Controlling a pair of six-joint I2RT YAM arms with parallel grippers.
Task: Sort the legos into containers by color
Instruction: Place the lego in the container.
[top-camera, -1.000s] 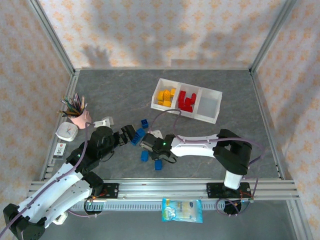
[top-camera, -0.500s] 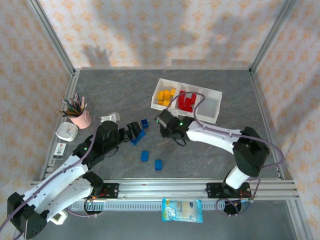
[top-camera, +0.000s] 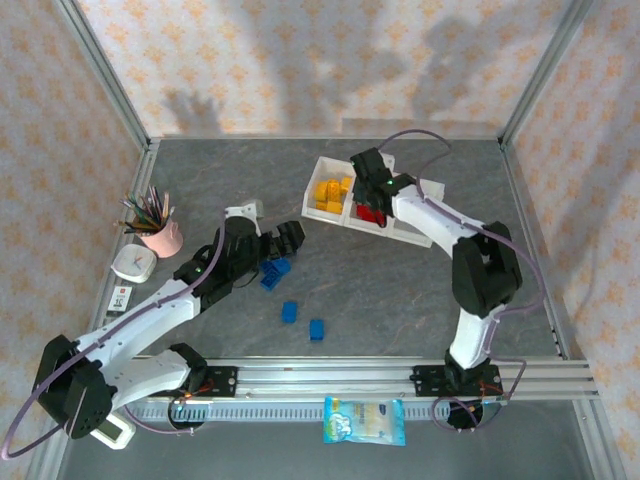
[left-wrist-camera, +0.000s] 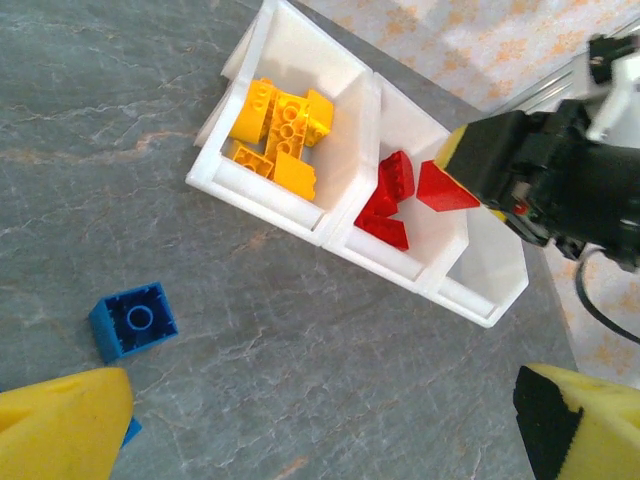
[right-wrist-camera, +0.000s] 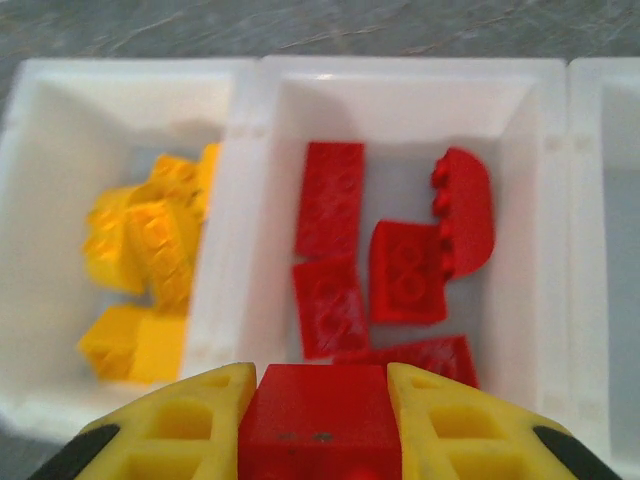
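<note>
Far left on the grey stone-look counter (top-camera: 420, 300): pink cup of pencils (top-camera: 160, 238), w/ a small white square clock (top-camera: 132, 264) just beside it, nearer the arm bases.

Next, left hand (top-camera: 285, 240): yellow fingers (left-wrist-camera: 60, 430) spread wide, nothing btwn them, well above the counter. Just beside it, a small blue plastic toy brick (top-camera: 276, 272), hollow side up. Nearer the arm bases, a second blue brick (top-camera: 289, 312) and a third blue brick (top-camera: 317, 329), near each other but not touching.

Right of the middle, toward the back: white plastic tray w/ 3 square boxes in a row (left-wrist-camera: 255, 205). Left box: pile of yellow-orange bricks (top-camera: 331, 192). Middle box: loose red bricks (right-wrist-camera: 330, 250) on the bottom.

Over that middle box, right hand (right-wrist-camera: 315, 425): pressed tight on one more red brick (right-wrist-camera: 317, 395), pinched btwn its two yellow fingers, up above the reds in the box.
</note>
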